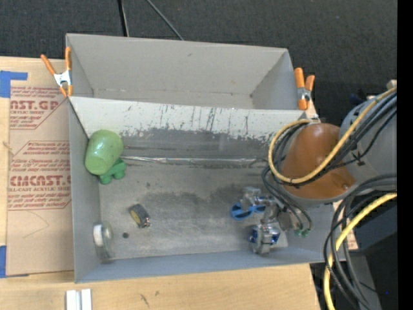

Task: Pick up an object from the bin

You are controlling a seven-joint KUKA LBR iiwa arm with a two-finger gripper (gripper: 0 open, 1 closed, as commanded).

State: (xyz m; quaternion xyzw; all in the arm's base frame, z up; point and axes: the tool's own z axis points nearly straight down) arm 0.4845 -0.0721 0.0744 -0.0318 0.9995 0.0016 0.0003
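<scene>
The claw [265, 227] hangs low in the near right corner of the grey metal bin [181, 76], and I cannot tell whether it is apart or together. A small blue plastic piece [241, 211] lies just to its left, though contact is unclear. Well apart, a rounded green plastic toy [103, 152] sits against the left wall, with a small dark, brass-tinted block [139, 216] and a whitish cylinder [100, 235] toward the near left corner.

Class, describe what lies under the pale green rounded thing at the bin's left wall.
A smaller, darker green piece pokes out below the pale green rounded thing, resting on the bin floor. How far it runs underneath, and whether the two are joined, is covered.
</scene>
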